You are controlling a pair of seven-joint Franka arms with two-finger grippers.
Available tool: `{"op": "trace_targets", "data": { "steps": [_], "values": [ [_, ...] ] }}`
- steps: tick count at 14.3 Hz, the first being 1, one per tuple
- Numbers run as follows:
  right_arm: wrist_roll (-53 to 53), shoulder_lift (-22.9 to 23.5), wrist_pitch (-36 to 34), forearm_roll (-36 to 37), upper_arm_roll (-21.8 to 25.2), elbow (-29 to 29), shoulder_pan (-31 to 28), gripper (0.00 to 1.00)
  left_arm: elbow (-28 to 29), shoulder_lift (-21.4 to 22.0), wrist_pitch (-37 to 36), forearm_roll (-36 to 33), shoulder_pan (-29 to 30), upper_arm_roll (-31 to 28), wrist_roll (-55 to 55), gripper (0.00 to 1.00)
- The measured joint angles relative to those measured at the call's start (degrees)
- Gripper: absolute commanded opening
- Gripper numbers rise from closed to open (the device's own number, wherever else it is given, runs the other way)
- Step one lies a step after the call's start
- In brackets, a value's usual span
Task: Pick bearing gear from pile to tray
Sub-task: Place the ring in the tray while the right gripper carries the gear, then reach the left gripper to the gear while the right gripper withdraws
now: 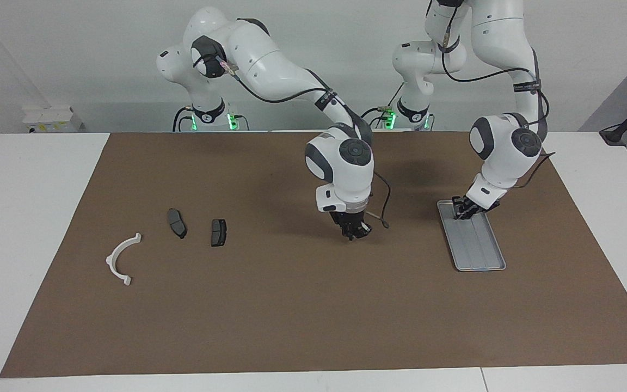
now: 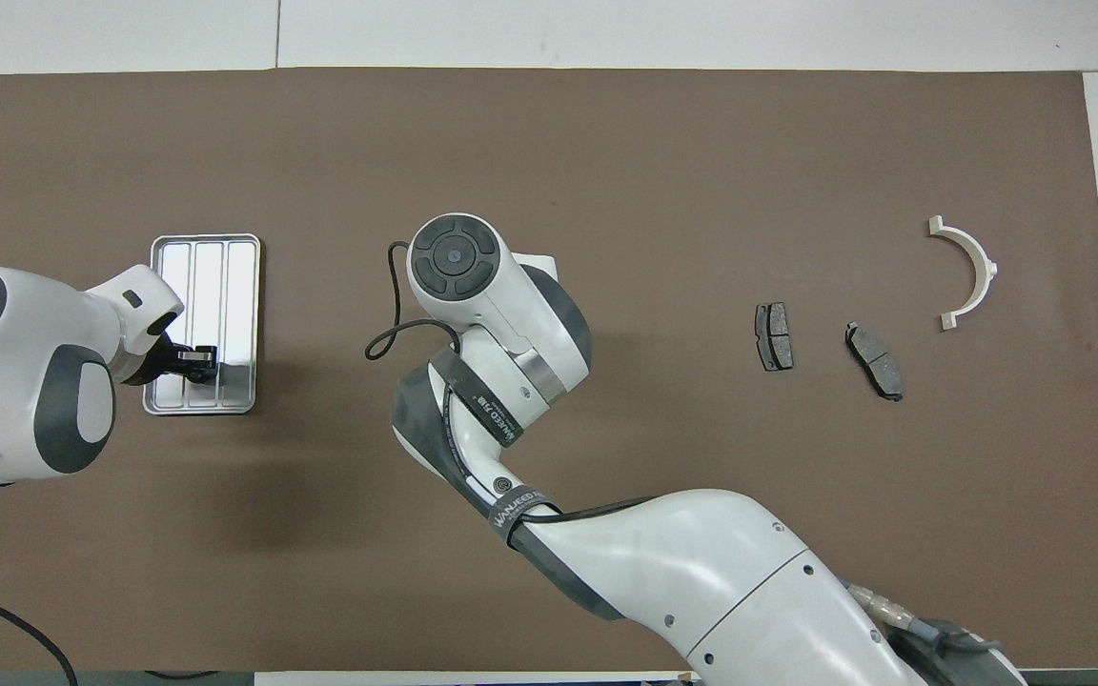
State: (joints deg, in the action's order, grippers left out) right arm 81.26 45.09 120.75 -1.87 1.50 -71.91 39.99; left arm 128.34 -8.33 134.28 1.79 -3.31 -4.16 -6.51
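The pile lies toward the right arm's end of the mat: a white half-ring bracket (image 1: 123, 258) (image 2: 968, 272) and two dark grey brake pads (image 1: 177, 222) (image 1: 218, 232) (image 2: 774, 335) (image 2: 875, 360). No tiny black round piece shows. The silver-grey tray (image 1: 482, 253) (image 2: 225, 272) lies toward the left arm's end. My left gripper (image 1: 463, 214) (image 2: 196, 365) is down at the tray's end nearer to the robots. My right gripper (image 1: 354, 233) hangs low over the middle of the mat, apart from pile and tray. In the overhead view its own wrist hides it.
A brown mat (image 1: 292, 316) covers most of the white table. The right arm's black cable (image 1: 384, 209) loops beside its wrist. A small white box (image 1: 49, 117) sits at the table's corner near the right arm's base.
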Motion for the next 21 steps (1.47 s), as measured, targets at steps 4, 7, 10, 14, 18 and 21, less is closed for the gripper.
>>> {"op": "trace_targets", "data": {
  "steps": [4, 7, 10, 14, 18, 21],
  "values": [
    [1.1, 0.3, 1.2, 1.0, -0.1, -0.5, 0.3, 0.99, 0.2, 0.1, 0.3, 0.0, 0.0, 0.0, 0.1, 1.00],
    [1.3, 0.3, -0.7, 2.4, -0.1, -0.3, 0.4, 1.00, -1.0, 0.5, 0.1, 0.0, 0.0, 0.0, 0.1, 1.00],
    [1.3, 0.3, -6.1, 3.4, 0.2, 1.9, 0.2, 1.00, -6.1, 1.0, -3.7, 0.0, 0.0, 0.1, 0.1, 1.00],
    [-2.0, -0.7, -14.7, 3.5, 0.5, 9.2, -1.4, 1.00, -10.2, 1.1, -5.7, 0.0, 0.0, 0.0, 0.4, 1.00],
    [-14.9, -5.6, -21.2, 3.5, 0.6, 11.8, -6.8, 1.00, -11.0, 1.0, -5.7, 0.0, 0.2, -0.4, 0.5, 1.00],
    [-30.7, -10.8, -25.9, 3.4, 0.7, 12.0, -12.0, 1.00, -12.3, 1.0, -5.7, 0.0, 0.1, 0.0, 4.2, 1.00]
  ]
}}
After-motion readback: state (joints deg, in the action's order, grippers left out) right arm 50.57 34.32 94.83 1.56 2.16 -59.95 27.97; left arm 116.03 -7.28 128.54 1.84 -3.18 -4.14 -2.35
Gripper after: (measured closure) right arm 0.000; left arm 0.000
